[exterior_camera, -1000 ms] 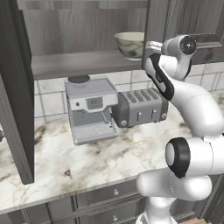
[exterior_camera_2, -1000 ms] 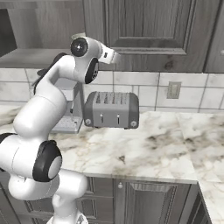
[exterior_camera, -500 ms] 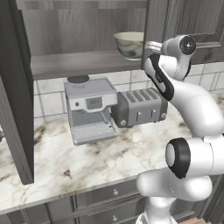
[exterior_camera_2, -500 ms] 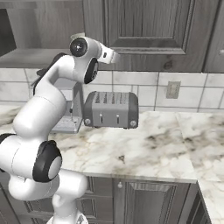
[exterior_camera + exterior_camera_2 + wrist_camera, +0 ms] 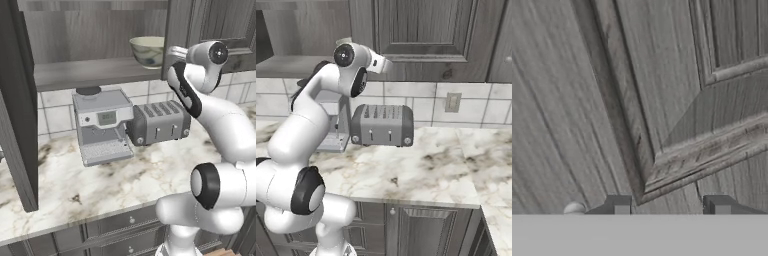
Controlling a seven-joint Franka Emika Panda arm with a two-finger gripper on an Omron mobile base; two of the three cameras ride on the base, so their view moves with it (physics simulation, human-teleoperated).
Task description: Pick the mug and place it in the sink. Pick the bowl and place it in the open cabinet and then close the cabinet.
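Observation:
The cream bowl (image 5: 147, 50) with dark blotches stands on the shelf of the open cabinet (image 5: 90, 72), near the shelf's right end. The cabinet's door (image 5: 17, 100) swings out at the left. My hand (image 5: 176, 51) hangs just right of the bowl, in front of the cabinet's upright post. My gripper (image 5: 668, 206) is open with nothing between its fingertips (image 5: 619, 204). It faces a closed raised-panel door (image 5: 677, 90) at close range, and a small round knob (image 5: 574, 208) shows at the lower left. The mug and the sink are out of view.
A grey coffee machine (image 5: 102, 125) and a grey toaster (image 5: 157, 122) stand on the marble counter (image 5: 100, 185) under the shelf. A wall outlet (image 5: 452, 101) sits on the tiles right of the toaster (image 5: 382, 125). Drawer fronts (image 5: 120, 230) run below the counter.

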